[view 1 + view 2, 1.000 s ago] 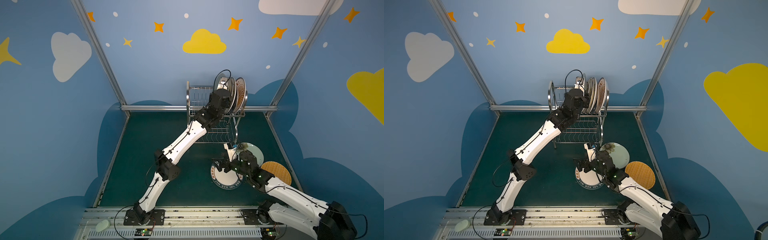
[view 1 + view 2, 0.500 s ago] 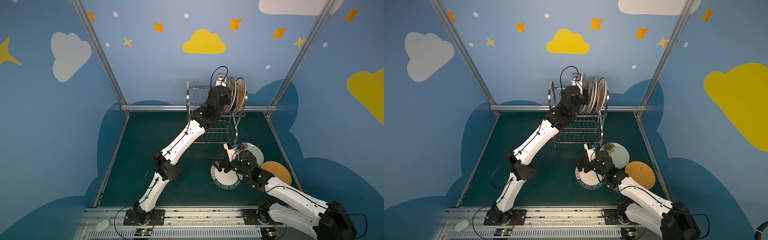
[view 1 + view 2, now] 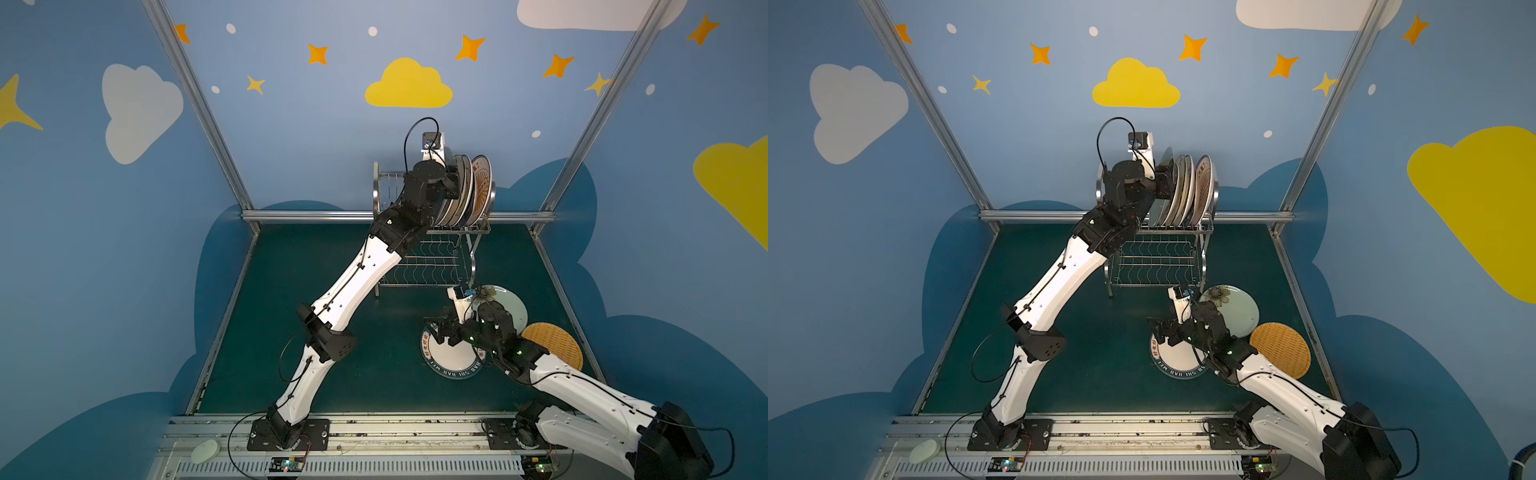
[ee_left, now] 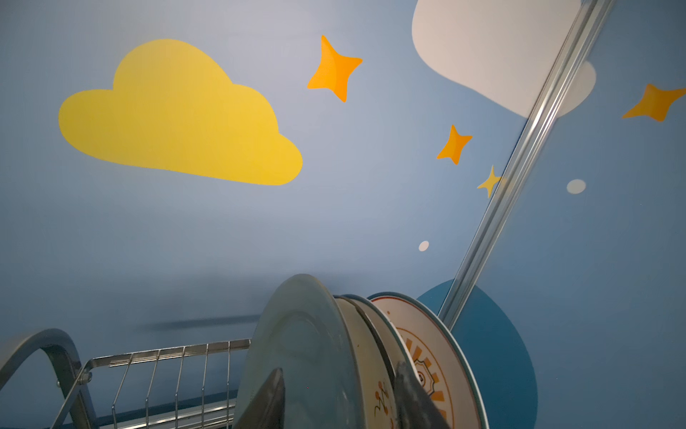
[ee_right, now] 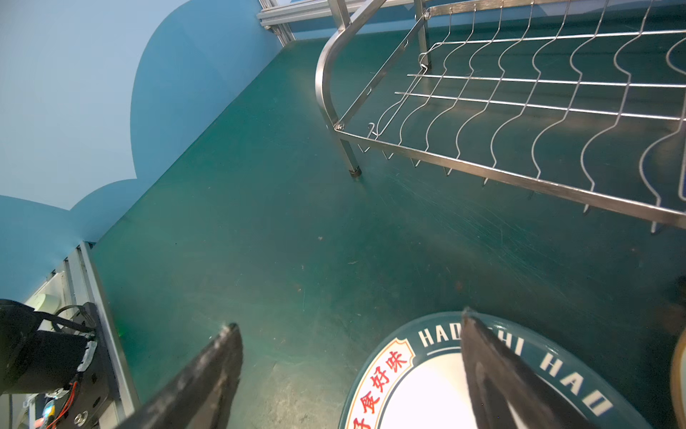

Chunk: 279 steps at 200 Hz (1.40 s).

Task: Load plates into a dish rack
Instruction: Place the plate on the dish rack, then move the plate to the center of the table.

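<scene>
The left gripper (image 4: 338,369), half open astride the racked plates (image 4: 308,334), hold unclear, could topple them pulling away; the wide-open, empty right gripper (image 5: 349,318) may skid the lettered plate (image 5: 427,390).

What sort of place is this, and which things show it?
Probably a robot test cell, not a kitchen: two white robot arms on a metal rail, blue cloud-painted walls, a shiny steel wire dish rack.

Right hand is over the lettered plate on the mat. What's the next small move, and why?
Probably ease the right hand down so its open fingers straddle the rim of the lettered plate, ready to close. One finger is over the plate, the other over the bare green mat, so the rim lies between them, and nothing is gripped yet.
</scene>
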{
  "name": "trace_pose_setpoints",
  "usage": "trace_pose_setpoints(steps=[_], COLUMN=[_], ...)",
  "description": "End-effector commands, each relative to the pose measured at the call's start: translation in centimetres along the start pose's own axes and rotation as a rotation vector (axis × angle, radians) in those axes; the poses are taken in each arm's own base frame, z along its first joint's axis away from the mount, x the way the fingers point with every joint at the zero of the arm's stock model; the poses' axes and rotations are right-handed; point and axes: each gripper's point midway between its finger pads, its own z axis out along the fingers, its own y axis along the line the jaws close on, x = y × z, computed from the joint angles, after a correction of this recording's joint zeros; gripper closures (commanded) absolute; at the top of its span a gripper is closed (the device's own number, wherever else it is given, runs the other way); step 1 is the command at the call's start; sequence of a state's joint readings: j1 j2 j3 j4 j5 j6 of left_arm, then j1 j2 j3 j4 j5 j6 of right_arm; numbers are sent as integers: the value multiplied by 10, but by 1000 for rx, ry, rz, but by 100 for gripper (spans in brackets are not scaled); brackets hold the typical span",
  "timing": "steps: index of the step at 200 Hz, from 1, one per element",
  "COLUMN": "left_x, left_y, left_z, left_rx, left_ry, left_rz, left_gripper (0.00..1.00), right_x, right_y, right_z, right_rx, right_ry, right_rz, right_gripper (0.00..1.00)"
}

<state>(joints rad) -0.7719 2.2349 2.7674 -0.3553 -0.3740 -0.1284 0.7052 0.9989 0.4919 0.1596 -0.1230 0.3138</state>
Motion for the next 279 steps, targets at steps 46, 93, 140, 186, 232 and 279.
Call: trace_pose_setpoints(steps=[46,93,140,186,232,279], left_x=[-69,-41,-4,61,139,168], left_y=[-18,-31,10,64,109,128], left_z=[-64,-120,-208,-293,-358,-383], left_rx=[190,344,407,356,305,328], left_ry=[26,268,228,370,532,480], left_rz=[-148,-175,-286,-260,-228,-248], left_gripper=[52,37,1,0,0,0], right_x=[-21,-22,-22,-33,-28,41], right_y=[8,9,7,0,-22,-51], right_z=[-7,-9,-12,-18,-54,-86], right_rx=[-11,-9,6,53,194,298], right_ry=[-52,-57,-61,-92,-59,131], right_rz=[-23,-31,-37,21,127,422], right_gripper=[10,11,10,10,11,11])
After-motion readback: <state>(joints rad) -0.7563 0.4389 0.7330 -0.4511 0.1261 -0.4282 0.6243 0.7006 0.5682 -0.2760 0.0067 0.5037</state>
